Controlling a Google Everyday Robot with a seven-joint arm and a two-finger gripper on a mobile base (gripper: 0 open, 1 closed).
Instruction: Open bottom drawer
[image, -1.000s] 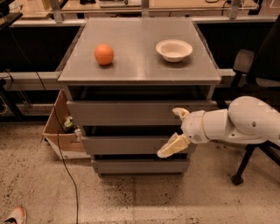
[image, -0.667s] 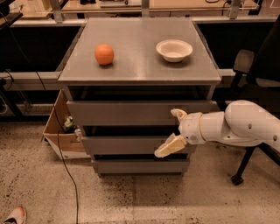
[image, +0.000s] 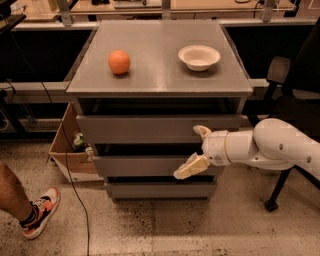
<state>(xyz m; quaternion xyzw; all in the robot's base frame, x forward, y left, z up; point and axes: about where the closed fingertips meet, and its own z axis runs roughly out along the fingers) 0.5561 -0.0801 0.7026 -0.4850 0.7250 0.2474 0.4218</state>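
The grey cabinet (image: 160, 85) has three handle-less drawer fronts. The bottom drawer (image: 160, 190) is the slimmest and lowest panel, and it is closed. My gripper (image: 194, 150) hangs in front of the cabinet's right half, at the height of the middle drawer (image: 140, 166). It is open: one cream finger (image: 201, 131) points up at the top drawer's lower edge, the other finger (image: 190, 167) points down-left over the middle drawer front. It holds nothing and is above the bottom drawer. My white arm (image: 270, 147) comes in from the right.
An orange (image: 119, 62) and a white bowl (image: 199, 56) sit on the cabinet top. A cardboard box (image: 67, 152) stands at the cabinet's left. A person's leg and shoe (image: 35, 212) are at the lower left. An office chair (image: 290, 90) is on the right. A cable (image: 75, 190) runs across the floor.
My gripper has shifted slightly left in front of the drawers. A person's leg and shoe have come further into view at the lower left.
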